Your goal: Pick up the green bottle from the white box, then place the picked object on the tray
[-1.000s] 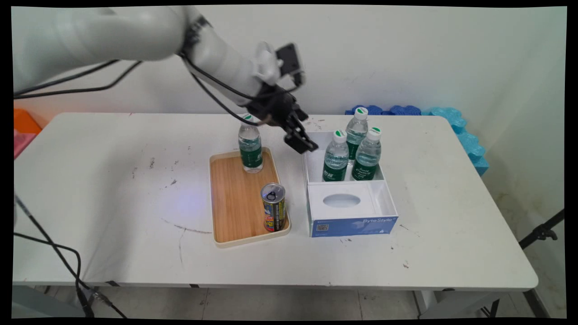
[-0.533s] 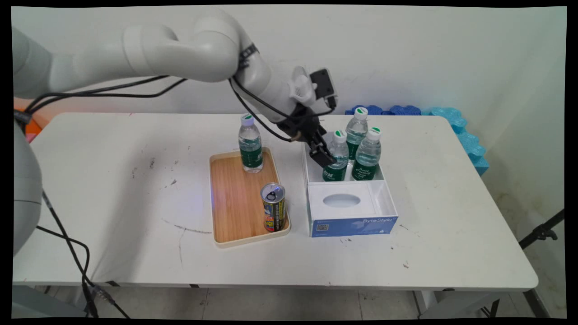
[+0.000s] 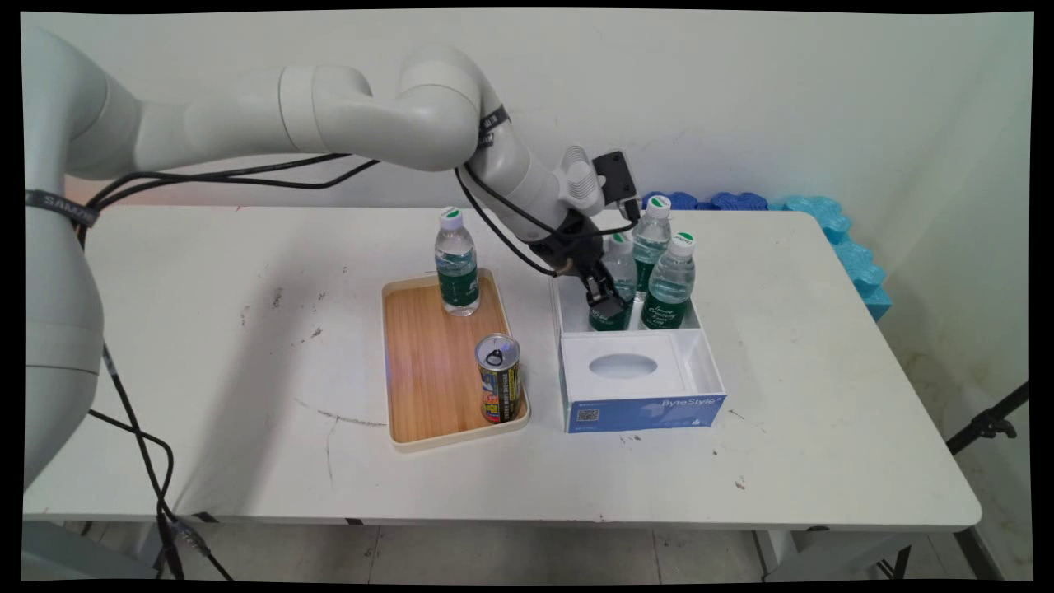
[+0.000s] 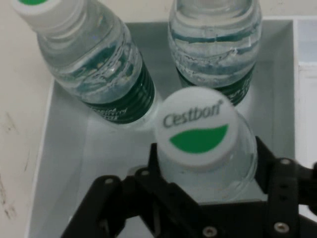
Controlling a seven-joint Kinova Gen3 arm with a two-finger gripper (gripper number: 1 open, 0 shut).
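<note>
The gripper (image 3: pixel 607 306) is reaching down into the back compartment of the white and blue box (image 3: pixel 642 403), which is sitting right of the counter's (image 3: pixel 206 329) middle. In the hand view the jaws are closing on either side of the nearest water bottle (image 4: pixel 203 148), one finger (image 4: pixel 270 163) beside its shoulder on one side and the other low on the opposite side; whether they are pressing on the plastic yet cannot be told. The bottle is standing upright, its long axis running straight toward the hand camera, so the white cap with the green leaf is facing the lens and the body is lying directly between the jaws.

Two more bottles (image 3: pixel 671 280) are standing just beside it in the same compartment, close together. The front part of the box is carrying a white lid with an oval opening.

Left of the box, a wooden tray (image 3: pixel 428 371) is holding a fourth bottle (image 3: pixel 456 262) at its far end and a drink can (image 3: pixel 499 377) at its near right corner, both upright and well apart from the gripper.
</note>
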